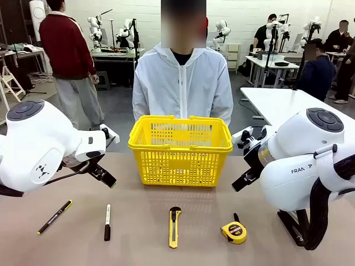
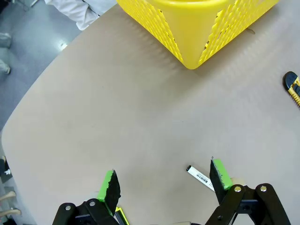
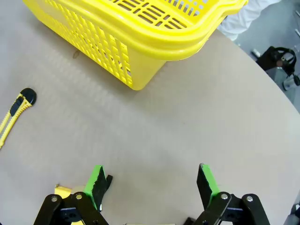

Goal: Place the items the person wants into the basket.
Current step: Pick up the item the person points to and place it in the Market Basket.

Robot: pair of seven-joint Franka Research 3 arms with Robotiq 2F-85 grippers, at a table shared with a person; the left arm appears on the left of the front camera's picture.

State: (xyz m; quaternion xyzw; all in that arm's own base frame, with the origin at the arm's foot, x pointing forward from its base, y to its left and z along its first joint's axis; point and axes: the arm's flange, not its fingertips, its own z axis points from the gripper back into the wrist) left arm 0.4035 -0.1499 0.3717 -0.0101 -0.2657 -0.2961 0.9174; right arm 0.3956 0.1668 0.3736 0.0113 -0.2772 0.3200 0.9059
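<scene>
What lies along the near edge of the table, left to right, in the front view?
black pen → white-and-black pen → box cutter → tape measure

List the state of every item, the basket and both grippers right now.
basket: upright, nothing visible inside.
black pen: flat on table, untouched.
white-and-black pen: flat on table.
box cutter: flat on table, outside basket.
tape measure: on table, tape in.
left gripper: open, empty.
right gripper: open, empty.
</scene>
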